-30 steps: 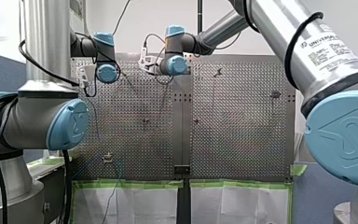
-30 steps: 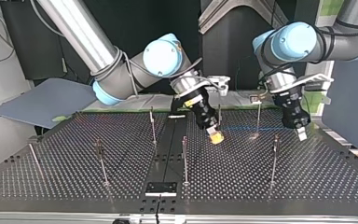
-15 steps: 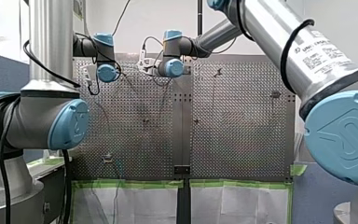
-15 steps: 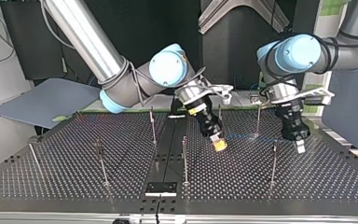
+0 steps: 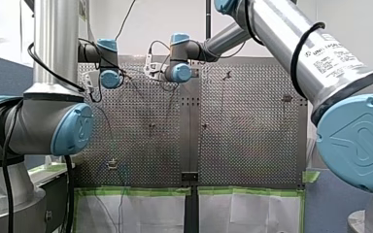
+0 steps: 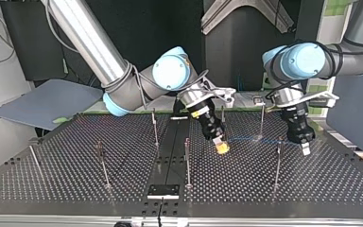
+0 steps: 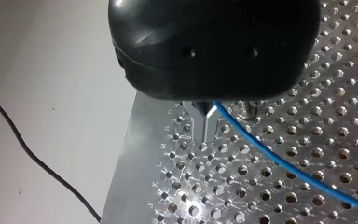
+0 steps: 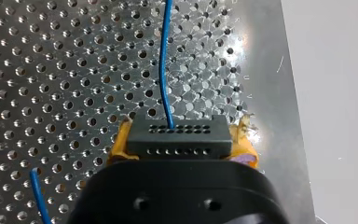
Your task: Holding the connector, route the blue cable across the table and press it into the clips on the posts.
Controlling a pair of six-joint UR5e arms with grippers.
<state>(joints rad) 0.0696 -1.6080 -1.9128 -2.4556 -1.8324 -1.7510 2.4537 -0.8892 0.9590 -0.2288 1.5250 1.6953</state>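
My right gripper [image 6: 221,147], with yellow pads, is shut on the black connector [image 8: 177,136], low over the middle of the perforated table [image 6: 52,184]. The blue cable [image 8: 165,60] leaves the connector's face and runs ahead over the holes. In the top view the blue cable [image 6: 250,138] stretches rightward to my left gripper [image 6: 305,149]. That black gripper's metal fingers [image 7: 208,122] are shut, tips just above the plate, and the blue cable [image 7: 279,161] comes out at their root. A thin post [image 6: 278,163] stands just beside my left gripper.
Several thin posts rise from the plate, among them one [image 6: 187,161] near the middle and one [image 6: 103,165] further left. A black plate [image 6: 163,190] sits at the near edge. The table's edge and a dark wire [image 7: 32,156] lie beside my left gripper.
Both grippers have dropped closer to the plate, my right one also shifting slightly toward the top view's right. Over the last half second they have barely moved.
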